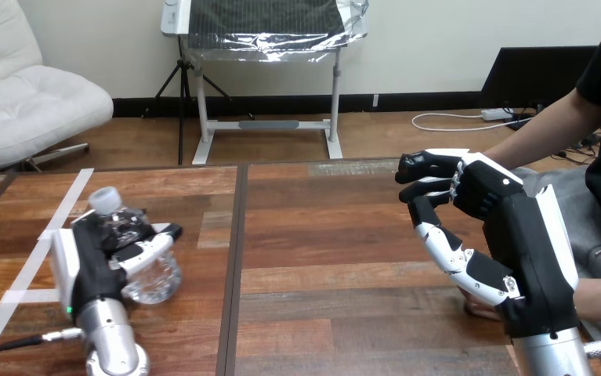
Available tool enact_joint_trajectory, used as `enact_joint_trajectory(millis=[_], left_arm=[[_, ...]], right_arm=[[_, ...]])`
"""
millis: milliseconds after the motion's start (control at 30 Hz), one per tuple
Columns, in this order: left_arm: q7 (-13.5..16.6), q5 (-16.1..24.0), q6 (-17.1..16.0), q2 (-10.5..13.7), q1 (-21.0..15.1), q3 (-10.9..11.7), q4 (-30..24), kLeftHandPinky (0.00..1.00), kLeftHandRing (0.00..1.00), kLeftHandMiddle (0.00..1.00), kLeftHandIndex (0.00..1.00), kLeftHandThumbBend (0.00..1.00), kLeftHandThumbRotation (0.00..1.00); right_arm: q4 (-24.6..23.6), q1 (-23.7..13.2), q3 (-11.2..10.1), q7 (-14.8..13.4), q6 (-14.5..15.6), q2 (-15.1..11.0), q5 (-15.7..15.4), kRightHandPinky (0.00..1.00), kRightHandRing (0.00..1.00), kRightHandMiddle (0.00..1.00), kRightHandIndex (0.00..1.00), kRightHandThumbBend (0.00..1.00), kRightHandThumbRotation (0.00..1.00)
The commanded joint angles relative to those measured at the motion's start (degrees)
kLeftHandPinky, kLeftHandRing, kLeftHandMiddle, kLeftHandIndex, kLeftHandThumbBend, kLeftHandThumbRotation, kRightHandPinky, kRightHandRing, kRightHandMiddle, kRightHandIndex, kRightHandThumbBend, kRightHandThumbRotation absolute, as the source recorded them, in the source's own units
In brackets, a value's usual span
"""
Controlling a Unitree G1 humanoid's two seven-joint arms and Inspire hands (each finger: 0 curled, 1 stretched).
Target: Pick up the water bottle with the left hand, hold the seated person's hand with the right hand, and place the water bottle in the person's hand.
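Left hand (93, 262): nearest me, left of the table's dark centre seam (234, 258); fingers and thumb wrapped round the water bottle (154, 280).
Water bottle: left of the seam, in that grip, tilted with its cap pointing away from the seam and its clear base toward it. I cannot tell whether it is off the table (344, 258).
Right hand (508, 235): well right of the seam, raised; fingers loosely bent, thumb tip close to the fingertips, nothing in the gap.
Person's hand (473, 307): right of the seam, low on the table, mostly hidden behind the right hand. I cannot tell whether the two touch.
Tape (38, 251): white strips on the wood, far left of the seam.
Step in hand: by my reading the bottle is grasped, while the person's hand is not yet visibly held.
Next move: likely the right hand settling round the person's hand, then the bottle carried across the seam. The tilt wants watching, and the handover needs an upturned palm.
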Motion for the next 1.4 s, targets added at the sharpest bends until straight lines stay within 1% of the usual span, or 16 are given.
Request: enact_joint_trajectory(millis=[0, 200, 400, 600, 700, 800, 900, 933, 967, 1000, 1033, 1100, 1200, 1233, 1300, 1367], left_arm=[[-0.83, 0.15, -3.83, -0.52, -1.33, -0.18, -8.2, 0.37, 0.4, 0.45, 0.48, 0.69, 0.0], [-1.54, 0.74, -3.74, -1.68, 0.55, -0.63, -13.32, 0.37, 0.4, 0.45, 0.48, 0.69, 0.0], [-1.96, 1.95, -2.04, -2.65, 2.29, -1.24, -18.72, 0.37, 0.4, 0.45, 0.48, 0.71, 0.0], [-3.2, 1.84, -0.12, -4.04, 3.86, -1.41, -23.8, 0.37, 0.4, 0.45, 0.47, 0.72, 0.0], [-4.0, 1.72, 0.53, -4.68, 4.7, -1.57, -26.34, 0.37, 0.41, 0.45, 0.47, 0.72, 0.0], [-4.81, 1.46, 0.44, -5.28, 5.47, -1.74, -28.41, 0.37, 0.41, 0.45, 0.47, 0.72, 0.0], [-5.81, 1.01, 0.28, -5.87, 6.27, -1.87, -30.4, 0.37, 0.41, 0.45, 0.47, 0.71, 0.0], [-6.69, 0.1, -0.4, -6.3, 6.65, -1.9, -31.25, 0.37, 0.41, 0.45, 0.47, 0.71, 0.0], [-7.31, -0.53, -0.84, -6.61, 6.91, -1.89, -31.81, 0.37, 0.41, 0.45, 0.47, 0.71, 0.0], [-7.77, -0.95, -1.1, -6.83, 7.1, -1.85, -32.25, 0.37, 0.41, 0.45, 0.47, 0.71, 0.0], [-7.8, -0.56, -0.89, -6.96, 7.47, -2.04, -33.13, 0.37, 0.41, 0.45, 0.47, 0.71, 0.0], [-7.72, 0.22, -0.33, -7.07, 7.86, -2.21, -34.13, 0.37, 0.4, 0.45, 0.47, 0.71, 0.0], [-8.24, 0.65, -0.13, -7.4, 8.59, -2.4, -35.78, 0.37, 0.4, 0.44, 0.47, 0.71, 0.0], [-8.65, 0.55, -0.53, -7.53, 8.88, -2.53, -36.35, 0.37, 0.4, 0.44, 0.47, 0.71, 0.0], [-9.22, 0.44, -0.9, -7.74, 9.23, -2.56, -37.05, 0.37, 0.4, 0.44, 0.47, 0.7, 0.0], [-9.77, 0.12, -0.93, -8.21, 9.73, -2.63, -38.17, 0.36, 0.4, 0.44, 0.47, 0.7, 0.0]], right_arm=[[-1.78, -3.65, -1.09, -0.27, -0.36, -0.57, 0.26, 0.45, 0.57, 0.64, 0.65, 0.35, 0.02], [-1.28, -3.97, -1.43, -0.14, -1.01, -1.17, -0.2, 0.44, 0.57, 0.64, 0.65, 0.35, 0.02], [-2.17, -3.7, -1.8, -0.32, 0.65, -1.2, -0.33, 0.44, 0.57, 0.65, 0.66, 0.36, 0.03], [-2.74, -3.61, -2.07, 0.24, 2.22, -1.32, 1.12, 0.45, 0.58, 0.66, 0.67, 0.39, 0.04], [-3.05, -3.61, -2.43, 0.59, 3.06, -1.9, 1.17, 0.46, 0.61, 0.68, 0.68, 0.41, 0.05], [-3.46, -3.62, -2.82, 1.32, 4.19, -2.69, 1.7, 0.47, 0.63, 0.69, 0.69, 0.42, 0.05], [-4.08, -3.49, -3.6, 1.33, 5.37, -3.6, 0.37, 0.5, 0.65, 0.71, 0.7, 0.45, 0.05], [-4.5, -3.36, -4.1, 1.43, 6.36, -4.4, -0.58, 0.5, 0.65, 0.71, 0.7, 0.45, 0.05], [-4.78, -3.27, -4.41, 1.52, 7.06, -4.92, -1.17, 0.53, 0.67, 0.73, 0.71, 0.47, 0.05], [-4.99, -3.2, -4.61, 1.57, 7.55, -5.29, -1.56, 0.55, 0.68, 0.73, 0.71, 0.47, 0.05], [-5.57, -3.09, -4.92, 1.84, 8.79, -5.98, -1.95, 0.56, 0.69, 0.74, 0.72, 0.48, 0.04], [-6.2, -3.01, -5.16, 2.12, 10.18, -6.67, -2.19, 0.59, 0.71, 0.76, 0.73, 0.5, 0.05], [-6.28, -3.29, -5.76, 2.21, 10.4, -8.35, -3.87, 0.64, 0.74, 0.78, 0.75, 0.55, 0.02], [-6.38, -3.4, -6.09, 2.26, 10.58, -9.14, -4.73, 0.64, 0.74, 0.78, 0.75, 0.55, 0.02], [-6.59, -3.48, -6.38, 2.25, 10.94, -9.98, -5.59, 0.66, 0.76, 0.79, 0.76, 0.58, 0.01], [-6.81, -3.7, -7.0, 1.87, 11.31, -11.41, -8.07, 0.65, 0.76, 0.8, 0.76, 0.6, 0.01]])
